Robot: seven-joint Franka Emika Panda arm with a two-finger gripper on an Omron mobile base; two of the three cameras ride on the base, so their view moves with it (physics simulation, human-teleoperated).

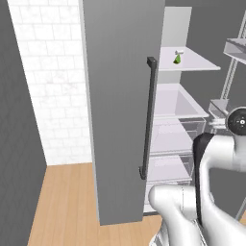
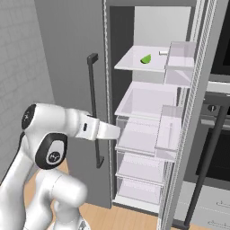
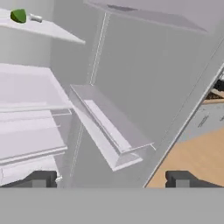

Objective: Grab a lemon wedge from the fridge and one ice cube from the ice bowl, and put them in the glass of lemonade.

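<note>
The fridge stood with only the right door swung wide; its white shelves and clear drawers were exposed. The lemon wedge lay on the upper shelf, around the middle, with a small whitish object just beside it; the 2 were near but appeared apart. From the hand view the wedge sat in the far upper corner, well off the line the hand was facing.

The gripper was released, its 2 fingertips spread wide with nothing between them; it was held at about the level of the middle drawers, well below the wedge's shelf, and pointed towards the inside of the right door and its door bin. The forearm reached in past the dark handle of the left door.

Judged step: the approach to the lemon wedge, the first pick of the task; nothing had yet been grasped. The next move would call for raising the hand to the upper shelf, turning it towards the wedge, and closing on the wedge alone; the whitish object beside it could be knocked or taken by mistake; the shelf edge and the door bins left limited room for the wrist. The ice and glass steps remained outstanding.
</note>
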